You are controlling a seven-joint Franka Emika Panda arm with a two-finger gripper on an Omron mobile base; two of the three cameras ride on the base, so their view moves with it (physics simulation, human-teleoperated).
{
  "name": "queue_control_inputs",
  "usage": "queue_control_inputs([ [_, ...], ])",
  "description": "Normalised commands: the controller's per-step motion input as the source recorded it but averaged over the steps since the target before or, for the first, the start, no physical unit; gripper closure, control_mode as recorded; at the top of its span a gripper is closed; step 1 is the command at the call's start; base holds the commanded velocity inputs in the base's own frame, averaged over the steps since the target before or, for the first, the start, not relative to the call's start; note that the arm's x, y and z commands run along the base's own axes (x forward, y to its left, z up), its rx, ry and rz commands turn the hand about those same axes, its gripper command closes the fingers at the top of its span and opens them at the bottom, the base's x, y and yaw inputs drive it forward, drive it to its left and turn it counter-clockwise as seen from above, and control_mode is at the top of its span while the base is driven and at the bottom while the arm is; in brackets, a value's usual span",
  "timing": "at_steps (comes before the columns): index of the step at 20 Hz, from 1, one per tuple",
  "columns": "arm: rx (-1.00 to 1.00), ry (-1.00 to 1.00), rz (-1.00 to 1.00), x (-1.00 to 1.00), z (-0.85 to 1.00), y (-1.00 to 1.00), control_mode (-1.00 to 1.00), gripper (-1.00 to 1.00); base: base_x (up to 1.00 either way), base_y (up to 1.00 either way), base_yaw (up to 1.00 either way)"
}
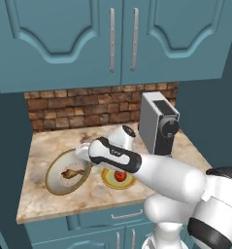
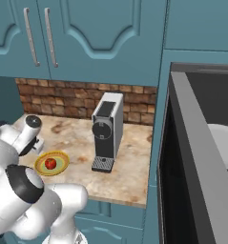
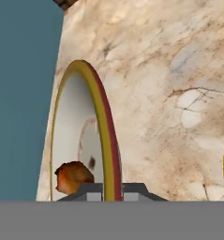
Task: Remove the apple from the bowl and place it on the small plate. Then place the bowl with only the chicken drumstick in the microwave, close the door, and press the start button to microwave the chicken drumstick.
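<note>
**Jaws clamped on bowl rim; apple on small plate**

We find the bowl (image 1: 64, 172) near the counter's (image 1: 49, 204) left front, well inside the front edge, with the chicken drumstick (image 1: 72, 172) as its sole content. The small plate (image 1: 118, 178) sits just beside it to the right, close to the front edge, and carries the apple (image 1: 120, 175) at its centre.

The gripper (image 3: 112, 191) has its jaws closed together on the bowl's olive-gold rim at the side nearest the small plate; in the hand view the rim passes between the two dark fingers (image 3: 92, 191), one inside the bowl and one outside.

In the left base view the arm covers the grip point and part of the small plate. The hand view shows the rim contact and the drumstick's brown end just beside the inner finger. The right base view alone shows the microwave (image 2: 201, 157) at the right, its dark cavity open, and the door (image 2: 177, 157) swung out toward the camera.

The coffee machine (image 1: 158, 124) stands at the counter's right rear. We note bare counter between it and the small plate, and open surface behind the bowl up to the brick wall (image 1: 88, 109).
</note>
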Motion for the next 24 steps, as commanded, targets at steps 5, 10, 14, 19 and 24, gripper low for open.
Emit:
queue_control_inputs([
  [5, 0.17, -0.14, -0.05, -0.19, 0.8, 0.0, -1.0, 1.0, 0.0, 0.0, 0.0],
  [10, 0.11, 0.02, -0.2, -0.41, 0.83, -0.01, -1.0, 1.0, 0.0, 0.0, 0.0],
  [14, 0.1, 0.12, -0.25, -0.51, 0.75, -0.02, -1.0, 1.0, 0.0, 0.0, 0.0],
  [19, 0.06, 0.15, -0.24, -0.43, 0.81, -0.01, -1.0, 1.0, 0.0, 0.0, 0.0],
  [24, 0.04, 0.12, -0.21, -0.28, 0.72, -0.41, -1.0, 1.0, 0.0, 0.0, 0.0],
])
